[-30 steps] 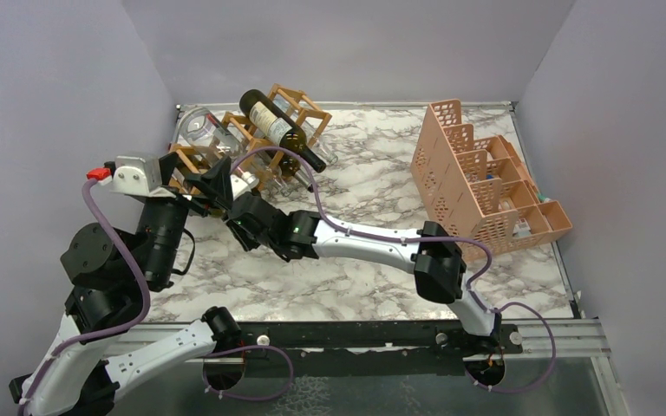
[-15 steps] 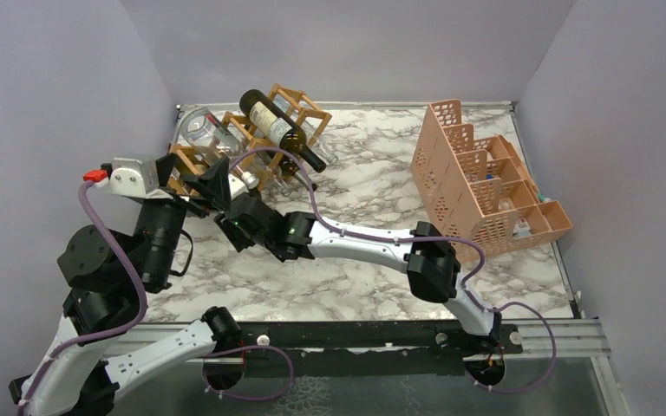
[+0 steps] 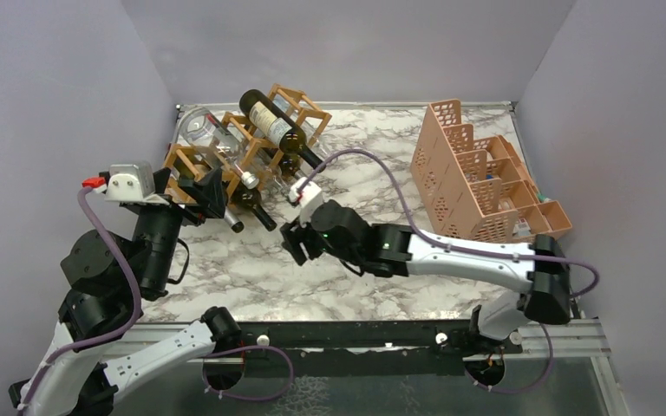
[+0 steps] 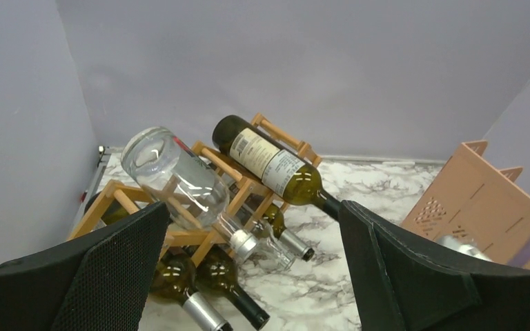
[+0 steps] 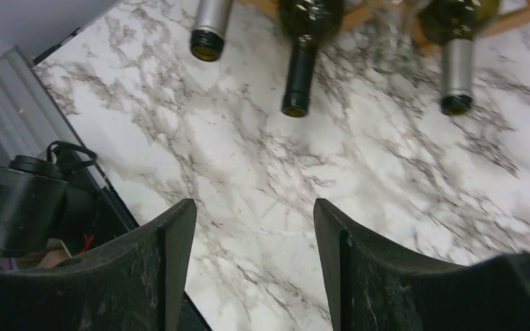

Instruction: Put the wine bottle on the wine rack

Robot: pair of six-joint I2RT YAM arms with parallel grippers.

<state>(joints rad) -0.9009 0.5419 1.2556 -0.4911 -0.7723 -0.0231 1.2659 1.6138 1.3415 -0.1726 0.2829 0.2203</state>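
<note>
far left, my left fingers [image 3: 206, 192] are spread as wide as they go and hold nothing. they hang just beside the left end of the wine rack [image 3: 176, 159], above the counter [image 3: 381, 186]. the wine rack stands at the back left of the counter. on top of it a clear bottle [image 4: 179, 176] lies tilted. next to that, a green bottle [image 4: 269, 162] with a paper label lies with its neck sloping down to the right. in the bottom row a silver-capped bottle [image 5: 208, 21] and a dark wine bottle [image 5: 298, 62] lie side by side. their bodies are in the rack and their necks stick out over the counter. in the middle, my right fingers [image 3: 293, 243] are partly open with only bare counter between them. they sit well above the counter and point at those necks, near them but not touching. far right, a pink crate [image 3: 486, 173] stands by the right wall.
</note>
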